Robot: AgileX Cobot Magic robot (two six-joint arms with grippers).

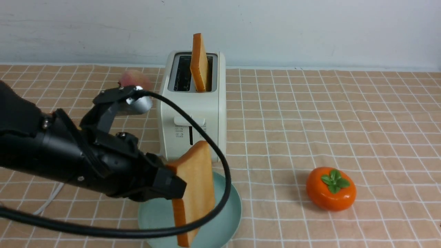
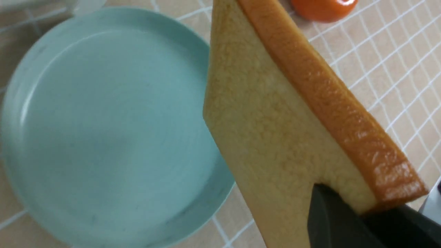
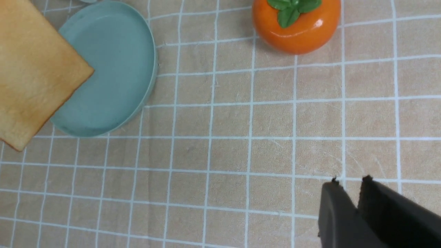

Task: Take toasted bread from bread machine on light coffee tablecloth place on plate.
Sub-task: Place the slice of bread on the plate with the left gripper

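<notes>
Your pale golden square toast slice (image 1: pixel 194 182) hangs on edge over the round mint-teal plate (image 1: pixel 229 210), pinched by the left gripper (image 1: pixel 174 187). The slice's lower corner is intact. A matching slice (image 1: pixel 200 65) stands in the cream-white boxy toaster (image 1: pixel 193 113). The right gripper (image 3: pixel 350 181) is slightly parted and empty.

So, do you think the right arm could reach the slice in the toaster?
Probably yes: the slice sticks up from the toaster with nothing above it; the left gripper is lower, by the plate.
</notes>
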